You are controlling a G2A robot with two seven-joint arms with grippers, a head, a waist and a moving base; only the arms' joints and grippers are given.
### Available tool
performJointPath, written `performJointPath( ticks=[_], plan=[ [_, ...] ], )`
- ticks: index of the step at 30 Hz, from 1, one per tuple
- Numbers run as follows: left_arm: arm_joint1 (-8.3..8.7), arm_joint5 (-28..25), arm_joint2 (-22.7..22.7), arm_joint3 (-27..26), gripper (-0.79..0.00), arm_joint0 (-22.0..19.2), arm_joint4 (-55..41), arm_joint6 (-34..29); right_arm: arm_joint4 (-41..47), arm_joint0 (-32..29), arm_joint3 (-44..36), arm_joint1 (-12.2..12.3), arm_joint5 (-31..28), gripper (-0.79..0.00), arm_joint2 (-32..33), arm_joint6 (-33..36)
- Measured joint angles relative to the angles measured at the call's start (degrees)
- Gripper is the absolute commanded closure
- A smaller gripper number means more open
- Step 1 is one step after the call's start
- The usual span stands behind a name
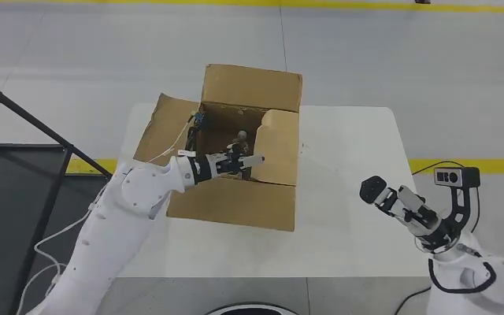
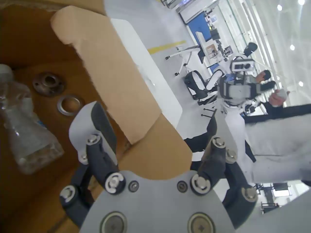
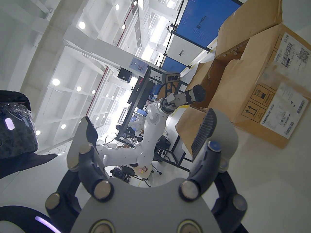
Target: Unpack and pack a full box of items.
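Left hand (image 2: 151, 113) spread astride the box flap (image 2: 116, 73); right hand (image 3: 148, 116) released, facing printed labels (image 3: 281, 107).

The left arm (image 1: 134, 213) comes in from the near left of the box (image 1: 236, 201) and crosses its near wall. The left gripper (image 2: 153, 122) sits low in the box's opening, its fingers spread with a flap (image 2: 116, 73) of the box between them. The right arm (image 1: 425, 216) stands well apart to the right of the box. The right gripper (image 3: 149, 120) faces the box, its fingers wide apart and holding nothing.
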Motion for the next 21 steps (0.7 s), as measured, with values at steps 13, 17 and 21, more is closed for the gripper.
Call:
performJointPath(
  ticks=[13, 17, 21],
  plan=[
    [-0.71, 1.59, 2.92, 2.80, -0.785, -1.68, 2.91, 1.92, 0.00, 0.00, 0.00, 0.00, 0.00, -0.785, 0.00, 0.00],
    [-1.38, 0.90, 5.01, 5.20, -0.785, -3.09, 0.09, 1.76, 0.00, 0.00, 0.00, 0.00, 0.00, -0.785, 0.00, 0.00],
    [-2.01, -0.01, 6.97, 7.09, -0.785, -4.18, -2.00, 1.50, 0.00, 0.00, 0.00, 0.00, 0.00, -0.785, 0.00, 0.00]
  ],
)
